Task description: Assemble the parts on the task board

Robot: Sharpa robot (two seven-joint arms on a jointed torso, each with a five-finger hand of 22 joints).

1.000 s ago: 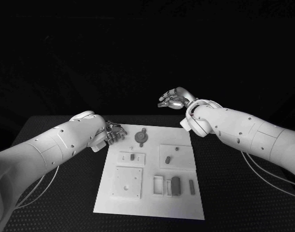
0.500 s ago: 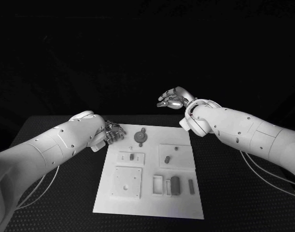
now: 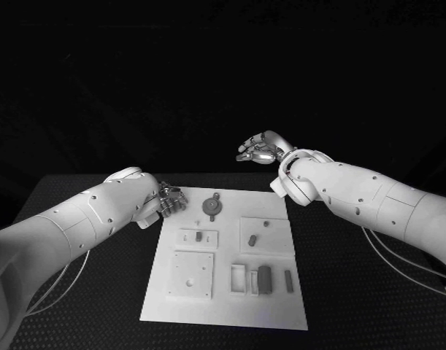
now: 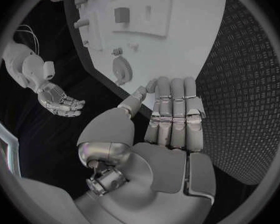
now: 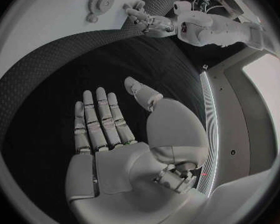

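The white task board (image 3: pixel 223 302) lies in the middle of the black table. A grey gear (image 3: pixel 214 207) sits near its far edge, and small grey parts lie in recesses, among them a peg (image 3: pixel 252 239) and a block (image 3: pixel 265 278). My left hand (image 3: pixel 170 200) hovers at the board's far left corner, fingers curled and holding nothing; its wrist view shows the hand (image 4: pixel 171 119) just short of the gear (image 4: pixel 122 73). My right hand (image 3: pixel 260 149) is raised beyond the board's far edge, palm open and empty (image 5: pixel 109 129).
The black ribbed table mat (image 3: pixel 370 292) surrounds the board on all sides. White cables (image 3: pixel 401 255) hang under my right arm. The board (image 5: pixel 34 40) and my left hand (image 5: pixel 146 22) show far off in the right wrist view.
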